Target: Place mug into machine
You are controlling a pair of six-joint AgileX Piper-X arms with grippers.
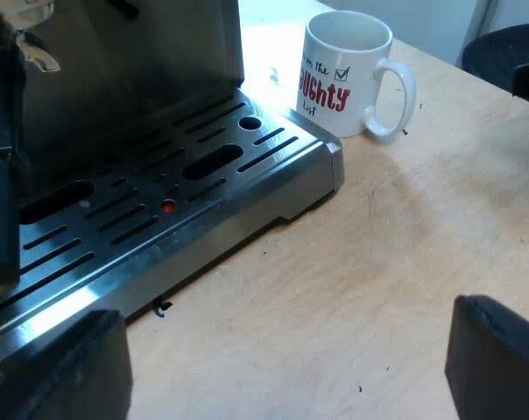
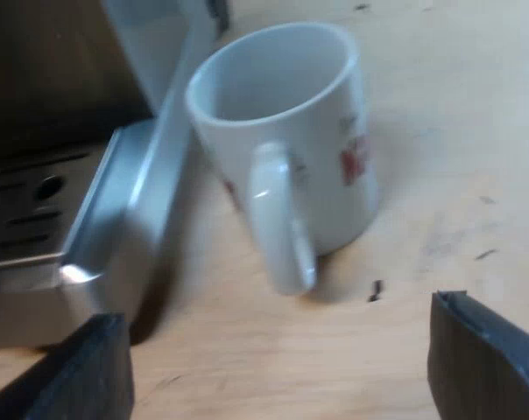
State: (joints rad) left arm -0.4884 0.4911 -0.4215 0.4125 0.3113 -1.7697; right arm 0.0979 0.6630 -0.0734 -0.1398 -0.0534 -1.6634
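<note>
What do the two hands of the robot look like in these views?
The left hand has two plain black fingers. They are flat and blocky, with a matte surface and no markings. The right hand looks the same, with two black, square-edged fingers.

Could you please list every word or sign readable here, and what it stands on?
"on the" with a ticked box: black, on the mug.
"UGHTY": red, on the mug; first letters hidden.
"list": small, below; barely legible.
Right wrist view: mug's red print too blurred.
</note>
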